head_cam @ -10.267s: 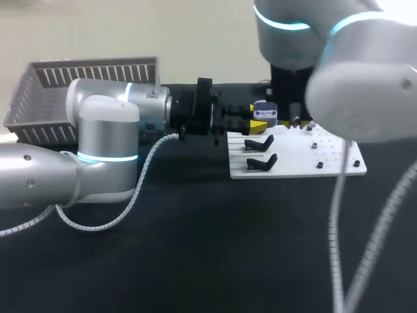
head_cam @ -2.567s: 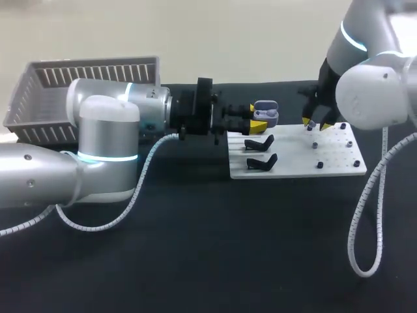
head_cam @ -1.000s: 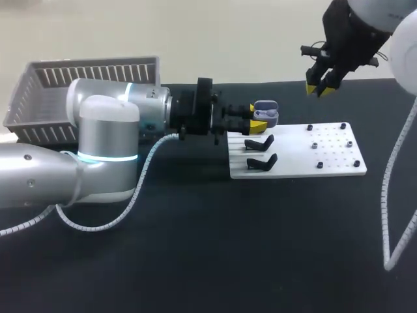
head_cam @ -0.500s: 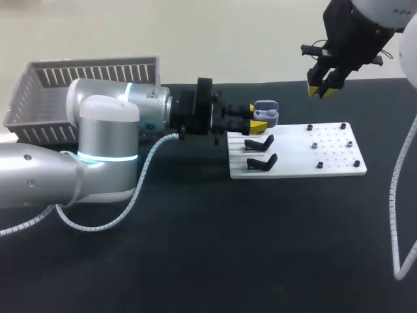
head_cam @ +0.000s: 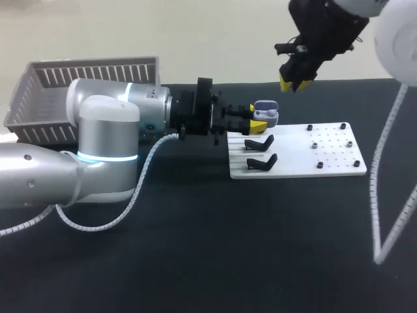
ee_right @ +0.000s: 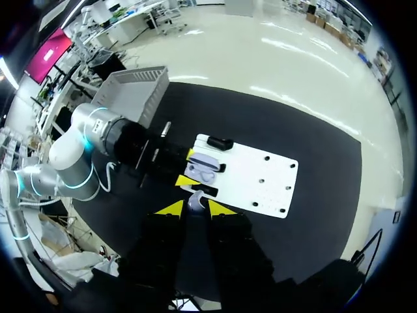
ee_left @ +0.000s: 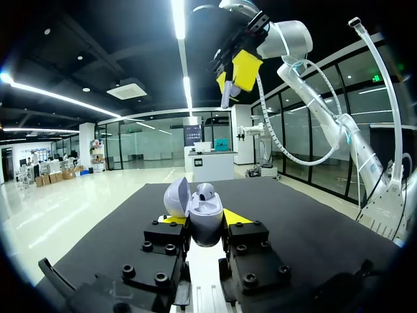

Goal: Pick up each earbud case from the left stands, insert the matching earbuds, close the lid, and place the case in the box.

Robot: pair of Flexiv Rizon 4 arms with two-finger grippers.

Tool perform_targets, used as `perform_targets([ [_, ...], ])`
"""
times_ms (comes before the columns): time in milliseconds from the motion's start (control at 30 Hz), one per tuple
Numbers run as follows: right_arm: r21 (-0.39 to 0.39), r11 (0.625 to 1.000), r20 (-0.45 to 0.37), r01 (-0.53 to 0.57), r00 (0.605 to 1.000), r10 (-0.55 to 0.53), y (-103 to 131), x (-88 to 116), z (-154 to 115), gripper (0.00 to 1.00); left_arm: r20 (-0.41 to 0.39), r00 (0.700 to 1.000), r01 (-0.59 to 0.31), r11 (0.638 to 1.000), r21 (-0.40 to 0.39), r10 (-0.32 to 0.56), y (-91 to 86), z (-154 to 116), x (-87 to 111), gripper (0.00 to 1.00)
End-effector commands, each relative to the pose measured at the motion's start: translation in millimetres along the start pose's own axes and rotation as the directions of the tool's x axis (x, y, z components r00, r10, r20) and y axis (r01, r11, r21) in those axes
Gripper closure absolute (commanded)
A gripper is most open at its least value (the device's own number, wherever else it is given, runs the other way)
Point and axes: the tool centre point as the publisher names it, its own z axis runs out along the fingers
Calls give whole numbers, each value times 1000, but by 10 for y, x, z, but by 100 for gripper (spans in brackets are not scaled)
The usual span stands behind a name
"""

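A lilac earbud case (head_cam: 266, 111) with its lid up sits between the yellow fingertips of my left gripper (head_cam: 257, 119), held level just beyond the white plate's far left corner. In the left wrist view the case (ee_left: 205, 218) shows one earbud inside, and my left gripper (ee_left: 205, 225) is shut on its sides. My right gripper (head_cam: 291, 81) hangs high over the table, up and to the right of the case. It is shut on a small pale earbud (ee_right: 194, 199), seen between the tips of my right gripper (ee_right: 194, 208) and again as the earbud (ee_left: 225, 98) from the left wrist.
The white plate (head_cam: 326, 156) carries two empty black stands (head_cam: 259, 142) on its left side and several small black pegs on its right. A grey slatted box (head_cam: 78, 85) stands at the table's far left, behind my left arm.
My right gripper has swung left with the earbud, from over the plate's right part to near above the open case. The left arm and case have not moved.
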Motion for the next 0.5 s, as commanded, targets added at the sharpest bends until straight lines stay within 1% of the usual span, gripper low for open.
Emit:
perform_targets([
  [33,-3,1000,-51,30,998,-30,89,-95,89,100,2,1000,-3,1000,-6,3,-17,-1,7,100],
  [200,3,998,-90,69,994,-69,163,-67,252,100,2,1000,-3,1000,-6,3,-17,-1,7,100],
  [400,24,991,-102,128,987,-125,262,-45,376,100,2,1000,-3,1000,-6,3,-17,-1,7,100],
  [500,21,989,-106,147,984,-144,299,-33,424,100,2,1000,-3,1000,-6,3,-17,-1,7,100],
])
